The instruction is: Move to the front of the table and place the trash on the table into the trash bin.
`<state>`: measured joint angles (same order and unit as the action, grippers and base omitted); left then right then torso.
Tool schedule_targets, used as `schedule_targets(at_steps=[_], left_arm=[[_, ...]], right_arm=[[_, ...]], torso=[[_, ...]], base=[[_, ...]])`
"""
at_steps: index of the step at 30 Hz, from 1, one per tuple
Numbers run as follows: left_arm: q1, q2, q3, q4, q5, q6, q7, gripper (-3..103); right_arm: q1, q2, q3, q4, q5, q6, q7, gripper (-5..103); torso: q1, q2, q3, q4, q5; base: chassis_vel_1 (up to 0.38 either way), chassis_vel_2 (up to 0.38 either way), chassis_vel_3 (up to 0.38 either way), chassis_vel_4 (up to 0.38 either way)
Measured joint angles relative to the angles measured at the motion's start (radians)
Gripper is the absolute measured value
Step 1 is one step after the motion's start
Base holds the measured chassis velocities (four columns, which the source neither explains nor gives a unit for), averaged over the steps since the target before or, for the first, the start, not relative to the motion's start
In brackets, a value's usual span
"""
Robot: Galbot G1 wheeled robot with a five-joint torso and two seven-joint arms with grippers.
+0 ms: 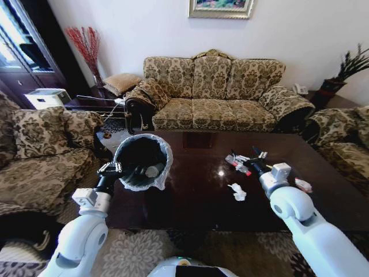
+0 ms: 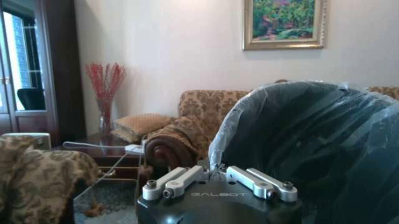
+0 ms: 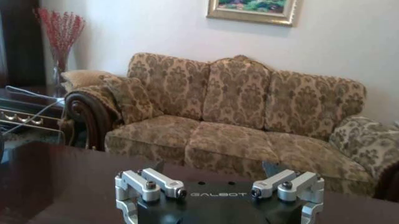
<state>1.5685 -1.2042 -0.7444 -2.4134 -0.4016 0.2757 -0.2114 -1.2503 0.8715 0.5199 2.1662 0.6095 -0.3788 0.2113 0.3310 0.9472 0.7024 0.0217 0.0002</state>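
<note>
The dark glossy table [image 1: 190, 199] stretches before me. My left gripper [image 1: 120, 171] is shut on the rim of the trash bin [image 1: 165, 151], a black bin with a white bag, held tilted above the table's left end. In the left wrist view the trash bin [image 2: 311, 149] looms close. A pale piece [image 1: 153, 170] lies inside it. Trash on the table: a clear bottle with a red cap [image 1: 238, 164], a crumpled tissue [image 1: 237, 192] and a small wrapper [image 1: 303, 185]. My right gripper [image 1: 257, 160] stands open just right of the bottle.
A patterned sofa [image 1: 213, 95] stands behind the table, with an armchair [image 1: 40, 156] on the left and another [image 1: 340, 135] on the right. A side table with a vase of red twigs [image 1: 85, 49] fills the far left corner. A rug [image 1: 144, 254] lies under me.
</note>
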Motion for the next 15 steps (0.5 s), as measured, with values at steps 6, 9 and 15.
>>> schedule_targets(at_steps=[6,9,15], left_arm=[[0.006,-0.001,-0.003,0.0,-0.002,-0.003,0.002,2],[0.007,-0.007,-0.004,0.002,-0.002,-0.009,0.003,2],[0.006,-0.014,-0.005,0.008,-0.002,-0.016,0.008,2]], right_arm=[[-0.006,0.031,-0.023,-0.014,-0.031,0.012,-0.004,100],[-0.002,0.036,-0.04,-0.018,-0.044,0.014,-0.004,100],[-0.043,0.059,-0.086,-0.041,-0.097,0.054,-0.043,100]], torso=[[0.0,0.0,0.0,0.0001,0.0],[0.0,0.0,0.0,0.0001,-0.0003],[0.0,0.0,0.0,0.0004,0.0002]], base=[[-0.28,-0.292,0.286,0.286],[-0.33,-0.328,0.336,0.326],[-0.316,-0.312,0.334,0.314]])
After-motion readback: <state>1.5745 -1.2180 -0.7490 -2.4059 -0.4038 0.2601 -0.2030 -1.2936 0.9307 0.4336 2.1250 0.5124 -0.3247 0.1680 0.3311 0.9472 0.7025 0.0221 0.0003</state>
